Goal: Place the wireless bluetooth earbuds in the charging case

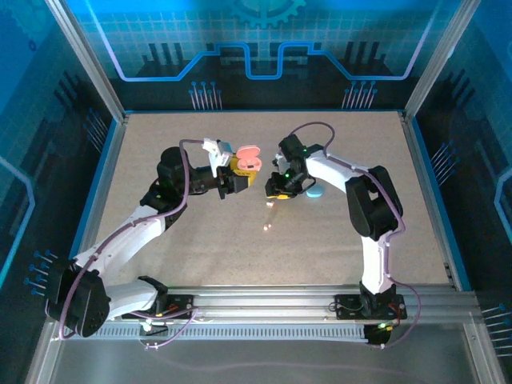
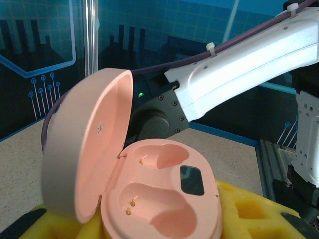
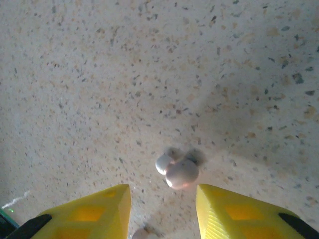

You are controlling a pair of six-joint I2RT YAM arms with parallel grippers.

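The right gripper is spread just above the desk. A pale earbud lies on the desk just beyond its fingertips, with bare desk on all sides. The left gripper pinches the pink charging case near the middle of the desk, its lid swung open and both wells empty. A light blue case lies just right of the right gripper.

Left gripper grips the open pink case

Case in L hand, mid-table; earbud on table just ahead of R hand, 2nd case right of it.
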